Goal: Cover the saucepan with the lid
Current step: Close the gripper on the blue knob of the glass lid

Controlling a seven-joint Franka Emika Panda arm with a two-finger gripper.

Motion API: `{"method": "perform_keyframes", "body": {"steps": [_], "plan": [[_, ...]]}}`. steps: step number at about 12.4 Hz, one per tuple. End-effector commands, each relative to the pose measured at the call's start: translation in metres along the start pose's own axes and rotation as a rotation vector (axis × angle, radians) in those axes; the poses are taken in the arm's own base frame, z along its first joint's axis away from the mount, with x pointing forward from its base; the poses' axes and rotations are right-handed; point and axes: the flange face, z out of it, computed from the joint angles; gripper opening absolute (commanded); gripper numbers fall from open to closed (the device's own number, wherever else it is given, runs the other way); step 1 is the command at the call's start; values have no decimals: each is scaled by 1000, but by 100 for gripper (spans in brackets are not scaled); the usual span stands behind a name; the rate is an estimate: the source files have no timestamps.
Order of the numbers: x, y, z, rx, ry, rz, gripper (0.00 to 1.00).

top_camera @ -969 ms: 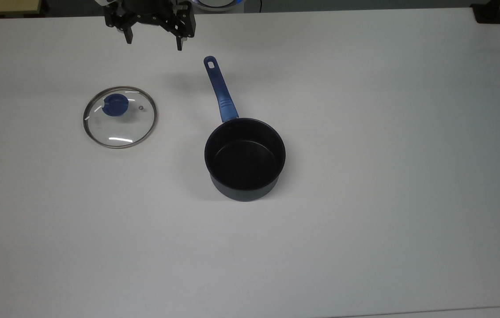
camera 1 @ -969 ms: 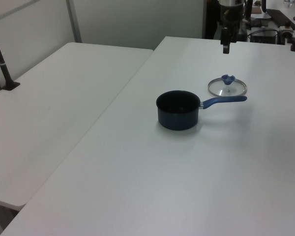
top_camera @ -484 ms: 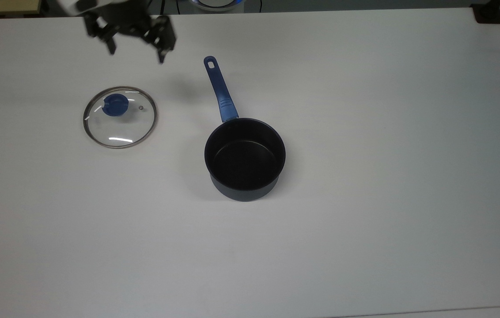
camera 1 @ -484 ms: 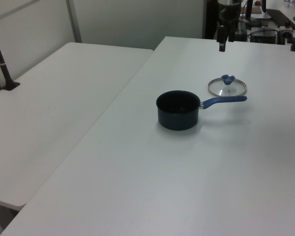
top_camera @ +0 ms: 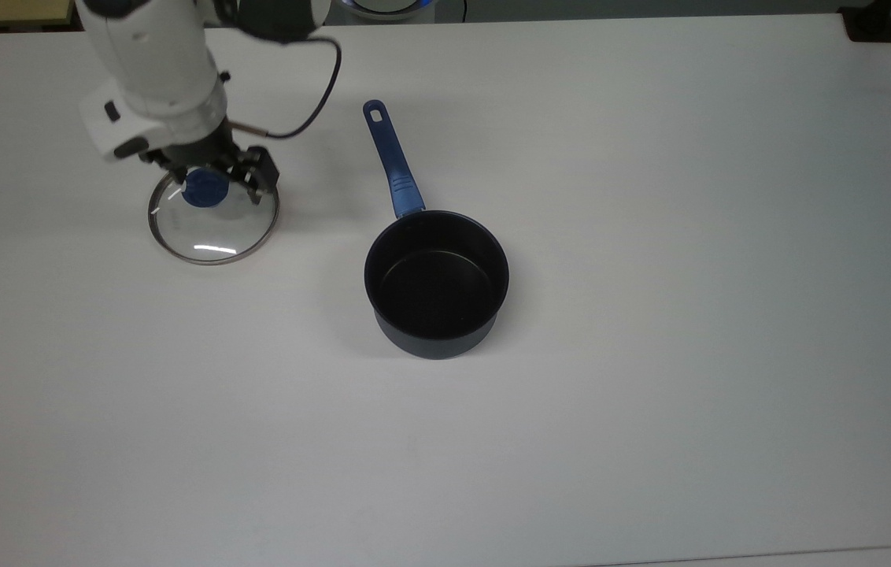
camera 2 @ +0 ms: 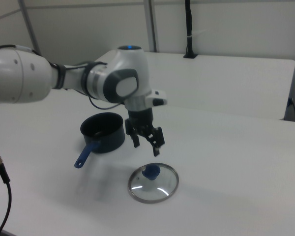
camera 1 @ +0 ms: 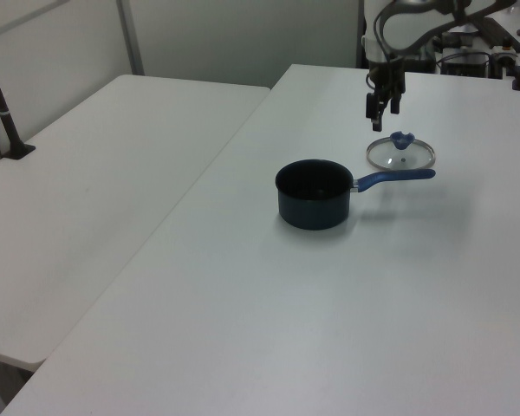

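The lid (top_camera: 213,224), clear glass with a metal rim and a blue knob (top_camera: 205,189), lies flat on the white table (top_camera: 650,315) at the top view's left. My gripper (top_camera: 216,186) hangs open above the knob, one finger on each side, holding nothing. In the right view the gripper (camera 2: 146,146) is a short way above the lid (camera 2: 153,183); in the left view the gripper (camera 1: 381,108) is over the lid (camera 1: 400,154). The dark saucepan (top_camera: 436,283) stands upright and uncovered to the top view's right, its blue handle (top_camera: 392,157) pointing away from it.
A black cable (top_camera: 318,102) loops from the arm's wrist. In the left view a second white table (camera 1: 95,191) adjoins on the left view's left, with a black post (camera 1: 4,113) clamped to it. Bare table surface surrounds the saucepan (camera 1: 312,192).
The arm has swung from the table's far edge down and over the lid, its open fingers now above the knob. Lid and saucepan have not moved.
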Motion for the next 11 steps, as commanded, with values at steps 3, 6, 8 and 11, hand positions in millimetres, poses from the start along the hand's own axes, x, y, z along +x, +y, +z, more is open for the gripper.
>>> {"method": "perform_keyframes", "body": {"steps": [3,6,8,11], "plan": [[-9,31,40,-5,-37,-134,100],[-17,29,57,-20,-64,-164,97],[-15,28,57,-22,-45,-165,84],[-14,27,56,-24,-38,-168,54]]}}
